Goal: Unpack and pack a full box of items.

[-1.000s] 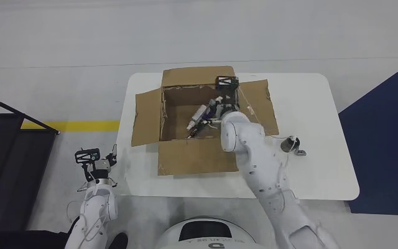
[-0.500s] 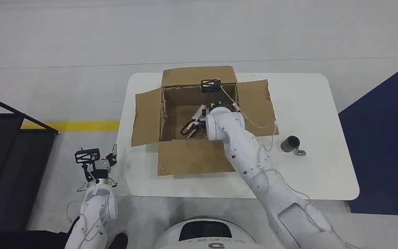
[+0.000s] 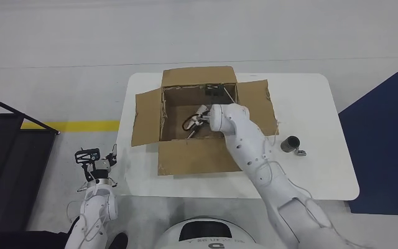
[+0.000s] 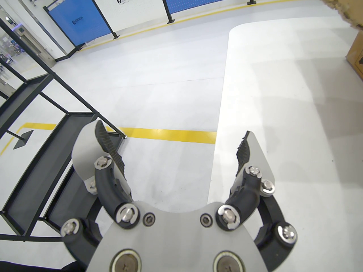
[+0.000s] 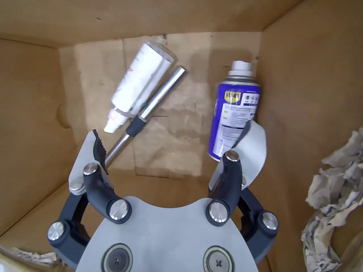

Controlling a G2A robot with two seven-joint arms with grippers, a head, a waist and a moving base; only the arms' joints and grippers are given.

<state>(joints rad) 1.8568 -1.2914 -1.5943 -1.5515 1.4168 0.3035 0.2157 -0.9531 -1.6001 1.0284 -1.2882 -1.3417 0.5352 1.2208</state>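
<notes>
The right fingers (image 5: 99, 150) are spread wide and grasp nothing, hanging inside the cardboard box (image 5: 170, 4) above its floor. One fingertip lies over the thin end of a metal rod (image 5: 160, 94) in the right wrist view, and the other lies over the lower side of a blue spray can (image 5: 233, 114); whether either touches cannot be told. The rod has a black collar partway along it and lies on the box floor. A white spray bottle (image 5: 139, 83) lies alongside the rod, touching it, with its nozzle end toward the fingers. The blue can lies apart from those two, close to a side wall and near a corner of the box. The box's torn cardboard edge shows along that wall on the fingers' side of the can.

From above, the box (image 3: 186, 159) stands on the white desk (image 3: 323, 174) with all its flaps folded outward, and the right arm reaches down into it. A small dark cylinder (image 3: 288, 144) stands on the desk just beyond the box's right flap.

The left fingers (image 4: 109, 145) are also released and empty. They hang over the floor off the desk's left edge, beside a black rack (image 4: 34, 154) and well apart from the box.
</notes>
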